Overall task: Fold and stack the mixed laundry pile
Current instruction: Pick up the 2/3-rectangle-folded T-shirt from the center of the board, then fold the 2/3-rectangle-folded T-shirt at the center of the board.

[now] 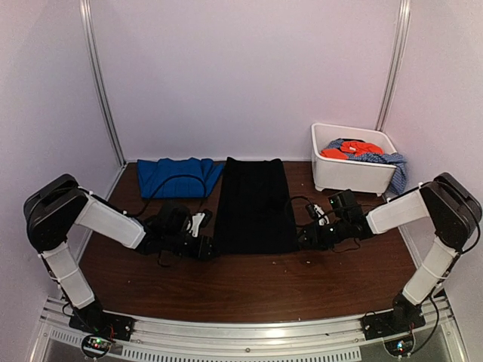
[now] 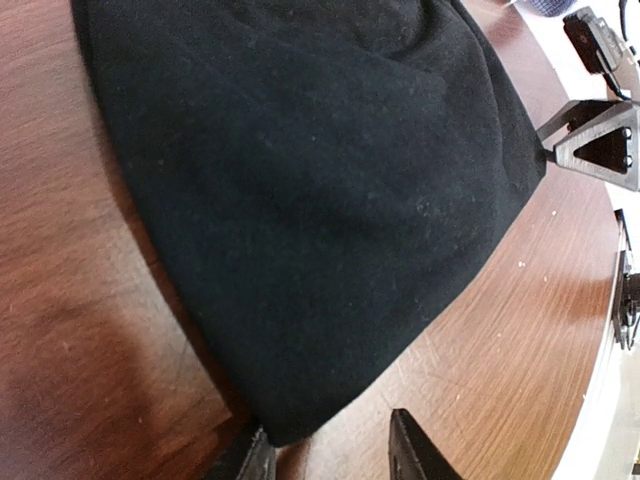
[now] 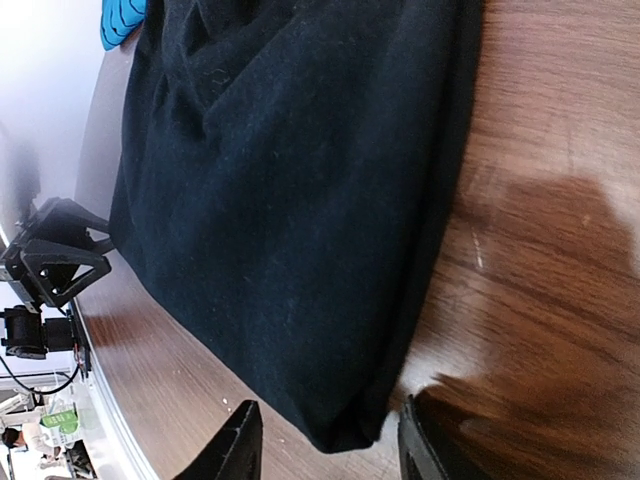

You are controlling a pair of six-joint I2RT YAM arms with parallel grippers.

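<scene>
Partly open at the left fingers [image 2: 412,458], straddling the near left corner of the black garment [image 2: 300,200], with the cloth tip loose beside the inner face of one finger. Slightly wider at the right fingers [image 3: 238,445], set either side of the garment's near right corner, the rounded cloth tip lying free in the gap. Both held low, close to the bench [image 1: 249,290].

Laid flat mid-bench as a long folded rectangle. Long axis from near edge to far edge, with the short near hem toward the arms and the far hem reaching the far edge. Matte, soft knit, faintly linty. Shallow creases toward the far end, and soft rolled folds along the long sides rather than sharp ones.

Touching its far left corner: the royal-blue garment [image 1: 177,177], folded flat along the far edge toward the far left corner. Long axis along that edge, with a black cable curving across it.

In the far right corner: a white rectangular plastic tub [image 1: 351,181] with rounded corners, standing apart from the black cloth. Heaped inside are the orange-red garment [image 1: 351,149] and the blue-white speckled garment [image 1: 394,167], the latter spilling over the tub's right rim.

Under everything, glossy reddish-brown wood grain with a few pale specks. Black cables [image 1: 302,202] looping beside both wrists, just outside the black garment's long sides.
</scene>
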